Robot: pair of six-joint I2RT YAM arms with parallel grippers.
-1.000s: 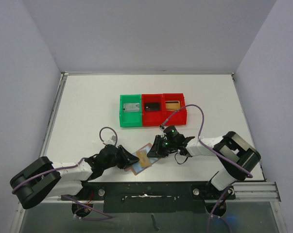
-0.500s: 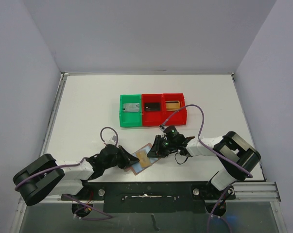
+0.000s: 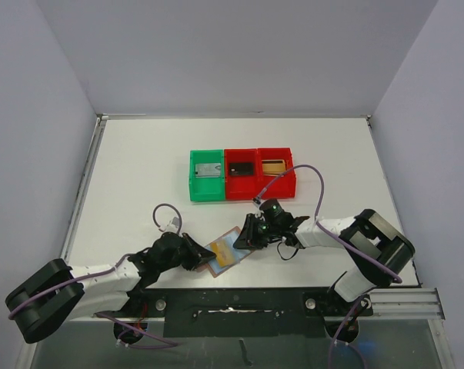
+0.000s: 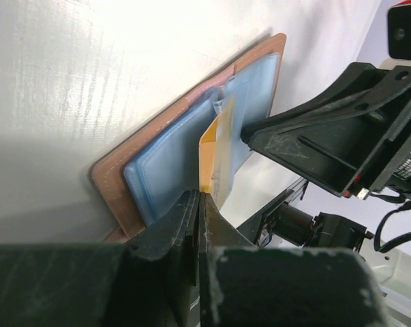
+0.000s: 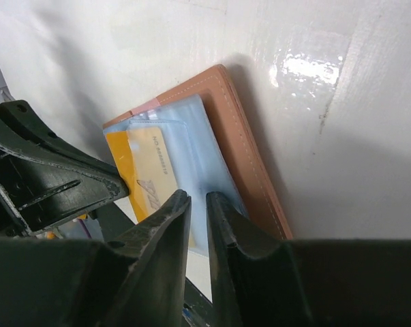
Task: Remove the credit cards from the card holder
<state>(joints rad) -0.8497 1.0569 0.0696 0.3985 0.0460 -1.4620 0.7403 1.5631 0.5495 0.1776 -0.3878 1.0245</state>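
The card holder (image 3: 217, 262) lies open on the table, brown outside (image 5: 247, 155) with light-blue lining (image 4: 165, 163). A yellow credit card (image 4: 216, 151) sticks partway out of its pocket, also seen in the right wrist view (image 5: 146, 178). My left gripper (image 4: 199, 197) is shut on the card's near edge, at the holder's left end in the top view (image 3: 203, 256). My right gripper (image 5: 197, 201) is closed to a thin gap on the blue lining's edge, at the holder's right end (image 3: 245, 240). Other cards in the holder are hidden.
A green bin (image 3: 207, 187) and two red bins (image 3: 242, 184) (image 3: 277, 183) stand in a row behind the grippers, each with a card inside. The two grippers face each other closely across the holder. The table's front rail (image 3: 239, 298) is just below.
My left arm has drawn back to the left and toward the near edge, and the yellow card has slid further out of the holder. The right gripper has stayed put.
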